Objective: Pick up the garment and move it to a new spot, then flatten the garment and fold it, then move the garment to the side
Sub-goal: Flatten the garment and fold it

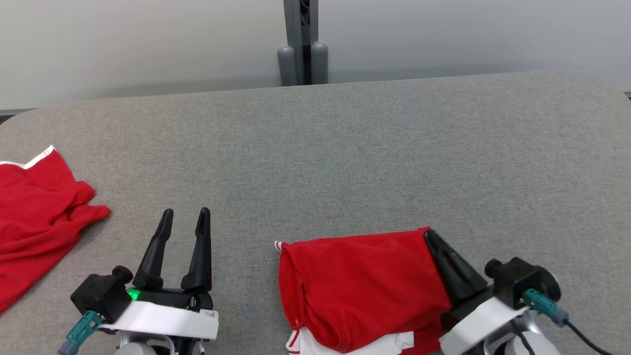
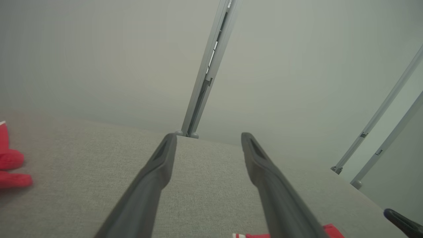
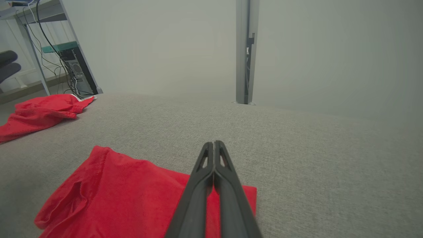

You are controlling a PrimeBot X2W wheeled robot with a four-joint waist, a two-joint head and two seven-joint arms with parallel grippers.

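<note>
A folded red garment (image 1: 365, 286) with white trim lies near the table's front edge, right of centre; it fills the lower left of the right wrist view (image 3: 132, 191). My right gripper (image 1: 430, 235) rests over the garment's far right corner. Its fingers (image 3: 214, 145) are pressed together, their tips reaching just past the cloth's edge. No fabric shows between them. My left gripper (image 1: 185, 214) stands open over bare table to the left of the garment, nothing between its fingers (image 2: 208, 138).
A second red cloth (image 1: 34, 212) lies crumpled at the table's left edge, also in the right wrist view (image 3: 43, 109). The grey table (image 1: 345, 148) runs back to a grey post (image 1: 300, 49) at the wall.
</note>
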